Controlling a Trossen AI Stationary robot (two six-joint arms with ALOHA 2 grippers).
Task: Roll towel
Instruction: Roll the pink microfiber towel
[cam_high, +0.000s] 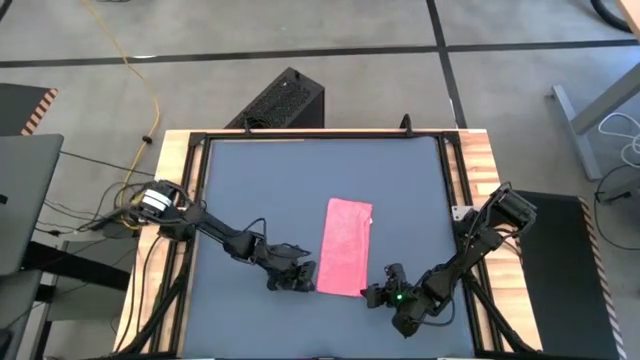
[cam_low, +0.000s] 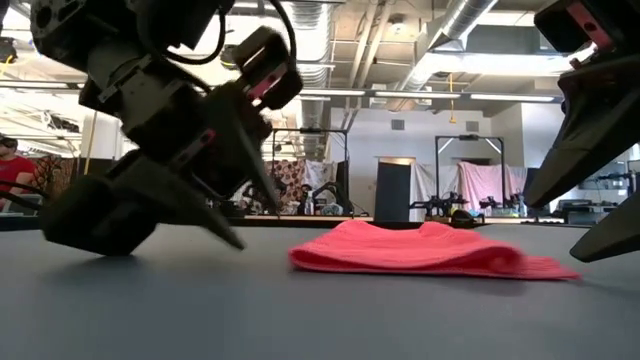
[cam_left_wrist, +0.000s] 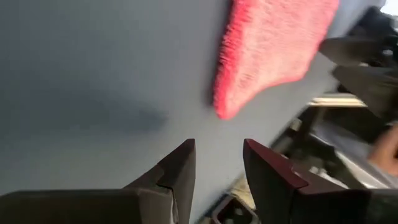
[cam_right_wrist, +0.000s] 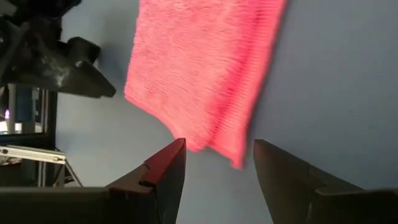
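Two grippers closed in on a folded towel near the table's front edge.

The pink towel (cam_high: 347, 247) lay flat as a long strip on the dark grey table (cam_high: 260, 190), its short end toward the front edge. The left gripper (cam_high: 297, 277) and right gripper (cam_high: 378, 293) flanked that end, both with fingers spread and holding nothing. A pinch catching only the top layer could unfold the strip instead of starting a roll.
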